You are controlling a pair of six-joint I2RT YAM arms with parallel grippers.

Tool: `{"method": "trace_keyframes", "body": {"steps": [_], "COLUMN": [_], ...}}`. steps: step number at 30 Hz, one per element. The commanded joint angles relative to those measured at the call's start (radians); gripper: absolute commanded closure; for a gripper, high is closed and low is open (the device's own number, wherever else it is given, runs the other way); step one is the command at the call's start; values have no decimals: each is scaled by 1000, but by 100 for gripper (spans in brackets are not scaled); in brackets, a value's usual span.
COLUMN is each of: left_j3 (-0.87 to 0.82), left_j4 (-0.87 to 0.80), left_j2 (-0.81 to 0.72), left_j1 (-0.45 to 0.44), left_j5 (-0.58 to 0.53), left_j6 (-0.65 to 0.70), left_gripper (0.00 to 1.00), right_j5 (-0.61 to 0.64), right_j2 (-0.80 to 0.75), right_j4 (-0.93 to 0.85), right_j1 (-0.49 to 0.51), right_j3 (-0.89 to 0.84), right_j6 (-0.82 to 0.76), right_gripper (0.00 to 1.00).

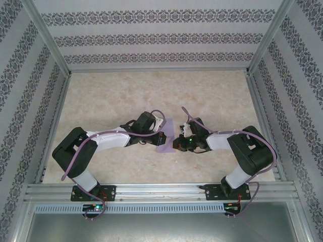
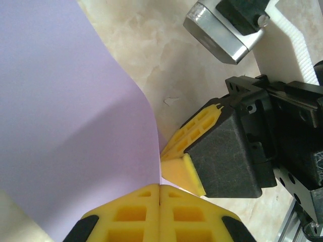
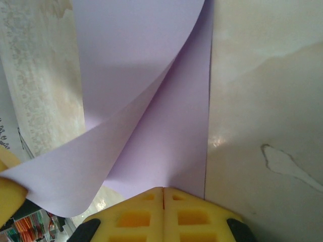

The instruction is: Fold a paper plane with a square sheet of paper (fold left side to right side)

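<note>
The square sheet of paper (image 1: 166,141), half hidden by the arms on the surface (image 1: 151,91), curls up. Left tool (image 2: 159,188) pinches its lifted edge; right tool (image 3: 163,192), closed beside it, seemingly grips too.

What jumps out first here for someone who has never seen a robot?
The lavender sheet of paper at the middle of the marbled table catches the eye, one side raised and curling over the rest. The left gripper and the right gripper, both with bright yellow fingers, meet there, pinched shut on the sheet.
</note>
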Motion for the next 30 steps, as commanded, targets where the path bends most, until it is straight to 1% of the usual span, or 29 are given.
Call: {"method": "trace_keyframes", "body": {"steps": [1,6,11,19,30], "left_j3": [3,18,19,34,56], "left_j4": [-31,-66,-71,-77,-94], "left_j2": [4,25,42,70,101], "left_j1": [25,49,73,102,120], "left_j5": [42,67,75,64,33], "left_j6": [53,102,110,118,136], "left_gripper": [100,100,100,100,100], "right_j5": [38,32,29,34,36], "right_j2": [37,43,50,51,58], "right_j4": [-42,-63,-75,-91,-93], "right_j1": [7,7,7,8,9], "right_j3": [-6,5,14,17,14], "right_j6": [-24,-43,-50,-58,-62], "right_gripper": [100,100,100,100,100]}}
